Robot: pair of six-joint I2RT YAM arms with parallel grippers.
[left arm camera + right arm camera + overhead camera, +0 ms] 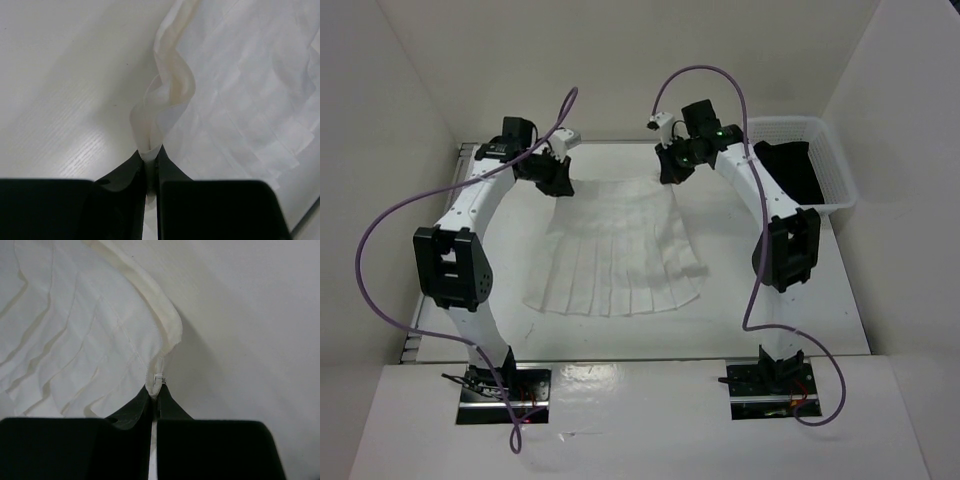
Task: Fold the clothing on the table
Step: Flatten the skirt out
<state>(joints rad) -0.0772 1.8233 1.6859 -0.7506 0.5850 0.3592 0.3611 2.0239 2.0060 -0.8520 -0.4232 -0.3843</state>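
Observation:
The clothing, a white pleated fan-shaped skirt, is held up by its waistband over the table, its wide hem toward the arm bases. My left gripper is shut on the far left corner of the waistband. In the left wrist view the clothing rises in a twisted fold from my left gripper. My right gripper is shut on the far right waistband corner. The right wrist view shows the pleated clothing with its band edge pinched in my right gripper, beside a small metal clasp.
A white mesh basket holding a black garment stands at the far right of the table. White walls enclose the table. Purple cables loop off both arms.

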